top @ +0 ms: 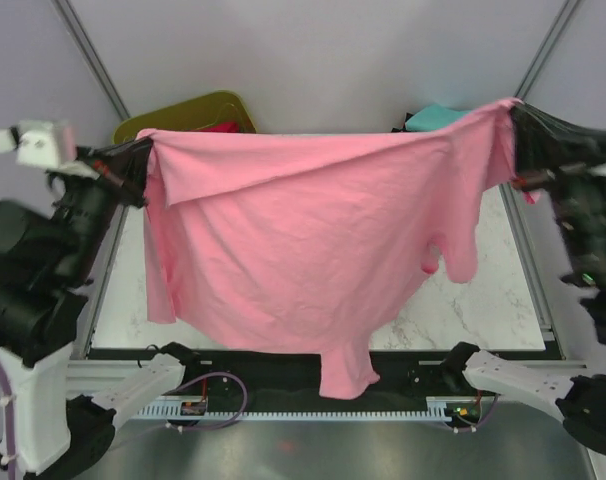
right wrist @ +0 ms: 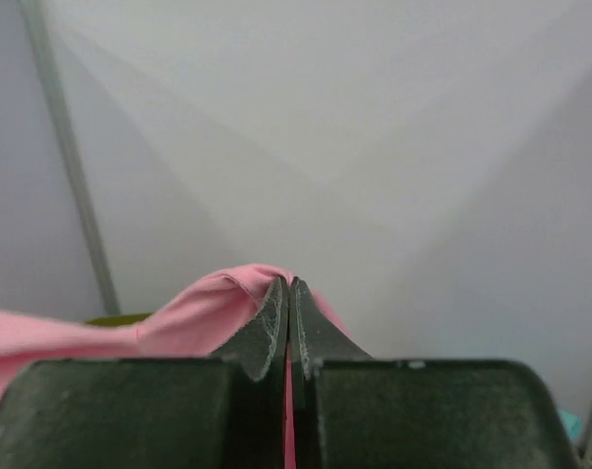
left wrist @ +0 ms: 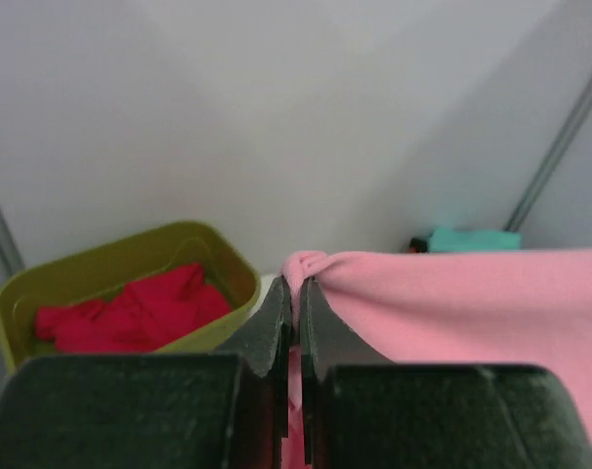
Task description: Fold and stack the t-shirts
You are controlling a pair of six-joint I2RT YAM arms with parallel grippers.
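Note:
The light pink t-shirt [top: 303, 240] hangs spread wide in the air above the table, held by two corners. My left gripper [top: 145, 152] is shut on its left corner, with pink cloth [left wrist: 452, 293] bunched between the pads. My right gripper [top: 513, 112] is shut on its right corner, with pink cloth [right wrist: 198, 313] draping off to the left. A sleeve hangs down past the table's near edge. The crimson t-shirt [left wrist: 130, 313] lies crumpled in the olive-green tub [left wrist: 228, 269]. A folded teal t-shirt [top: 435, 117] shows at the back right, also in the left wrist view [left wrist: 477, 238]. The other folded shirts are hidden.
The olive-green tub [top: 183, 113] stands at the back left corner. The white marble table top [top: 483, 300] shows under the shirt at the right. Metal frame posts run up both back corners. The arm bases and cable rail lie along the near edge.

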